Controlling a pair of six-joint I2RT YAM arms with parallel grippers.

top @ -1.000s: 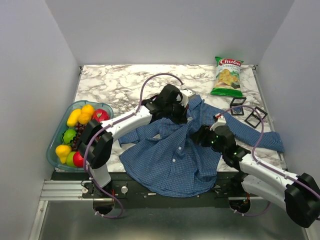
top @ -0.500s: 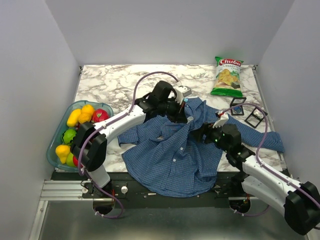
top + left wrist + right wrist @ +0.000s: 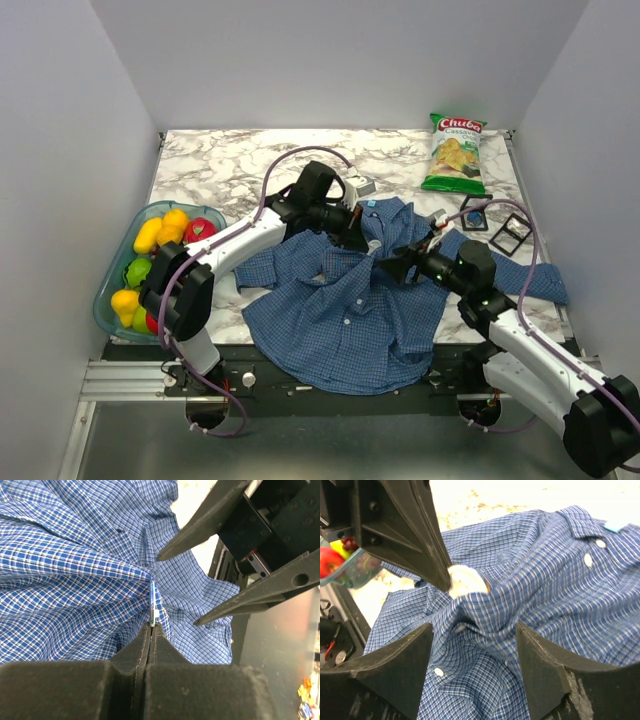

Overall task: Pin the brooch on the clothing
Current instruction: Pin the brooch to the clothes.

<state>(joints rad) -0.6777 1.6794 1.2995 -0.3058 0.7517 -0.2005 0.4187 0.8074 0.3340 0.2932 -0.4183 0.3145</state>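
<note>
Brooch (image 3: 466, 581) pinched in left end effector (image 3: 151, 625), pressed together, at clothing fold; right end effector (image 3: 474, 627), spread, should squeeze fold slowly.

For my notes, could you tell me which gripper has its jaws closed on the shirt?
Neither gripper: the left one's jaws pinch the brooch at a raised fold of the shirt, whereas the right gripper has its jaws open around that fold.
</note>
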